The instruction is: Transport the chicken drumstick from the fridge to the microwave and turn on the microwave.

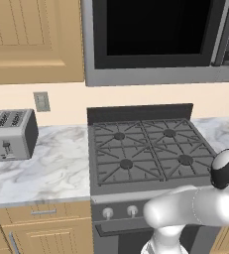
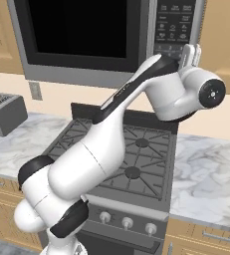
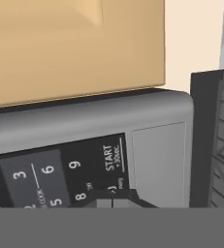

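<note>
Left base view shows the microwave (image 1: pixel 155 39) mounted above the stove (image 1: pixel 145 149), its black-windowed door shut, so the chicken drumstick cannot be seen; whether it lies inside I cannot tell. A toaster (image 1: pixel 9 134) sits on the marble counter (image 1: pixel 56 163) to the left, well apart from the stove.

Right base view has the arm reaching up and to the right, with the gripper (image 2: pixel 190 54) pressed close against the lower part of the dark button panel (image 2: pixel 175 27) at the microwave's right end. Its fingers stand together, clenched on nothing.

Hand view, rolled sideways, looks straight at the panel from very close: number keys and the START key (image 3: pixel 112 157) are readable, and the closed fingertips (image 3: pixel 112 199) sit just beside START, at or near the key next to it.

The microwave itself looks like a wide grey box with a dark glass door and a pale grey frame between wooden cabinets (image 3: pixel 74 43). As I judge it, the step in hand is the button press. The risk is a miss: the tips seem slightly off START, so a push from here could land on a neighbouring key or the bare grey panel, leaving the oven off. A hard push might also skid the fingers along the smooth face.
</note>
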Robot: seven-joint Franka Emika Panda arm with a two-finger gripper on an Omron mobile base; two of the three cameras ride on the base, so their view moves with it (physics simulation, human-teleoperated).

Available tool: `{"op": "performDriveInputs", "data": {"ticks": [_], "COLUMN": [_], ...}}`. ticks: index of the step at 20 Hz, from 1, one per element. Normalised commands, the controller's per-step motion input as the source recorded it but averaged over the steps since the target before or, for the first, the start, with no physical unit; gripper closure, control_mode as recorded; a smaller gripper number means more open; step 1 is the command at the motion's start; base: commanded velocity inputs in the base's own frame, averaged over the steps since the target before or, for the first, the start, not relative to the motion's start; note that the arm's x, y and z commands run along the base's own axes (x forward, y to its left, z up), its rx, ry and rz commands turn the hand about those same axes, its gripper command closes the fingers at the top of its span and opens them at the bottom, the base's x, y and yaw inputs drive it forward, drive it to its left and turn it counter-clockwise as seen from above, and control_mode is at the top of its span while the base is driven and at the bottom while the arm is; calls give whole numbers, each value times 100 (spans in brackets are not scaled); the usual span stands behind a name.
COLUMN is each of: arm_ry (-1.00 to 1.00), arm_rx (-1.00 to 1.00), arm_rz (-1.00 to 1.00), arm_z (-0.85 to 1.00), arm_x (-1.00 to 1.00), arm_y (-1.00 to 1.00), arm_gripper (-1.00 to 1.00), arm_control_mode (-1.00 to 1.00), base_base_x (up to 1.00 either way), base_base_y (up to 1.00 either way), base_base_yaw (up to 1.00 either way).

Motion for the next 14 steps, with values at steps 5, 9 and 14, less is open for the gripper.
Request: {"op": "performDriveInputs", "data": {"ticks": [5, 9, 14], "arm_ry": [0, 0, 0], "arm_rx": [2, 2, 1], "arm_rz": [0, 0, 0], "arm_z": [-1, -5, -11], "arm_x": [20, 23, 22], "arm_y": [0, 0, -1], "arm_gripper": [100, 100, 100], "arm_control_mode": [-100, -100, -100], "base_base_x": [0, 0, 0], "base_base_y": [0, 0, 0], "base_base_yaw": [0, 0, 0]}}
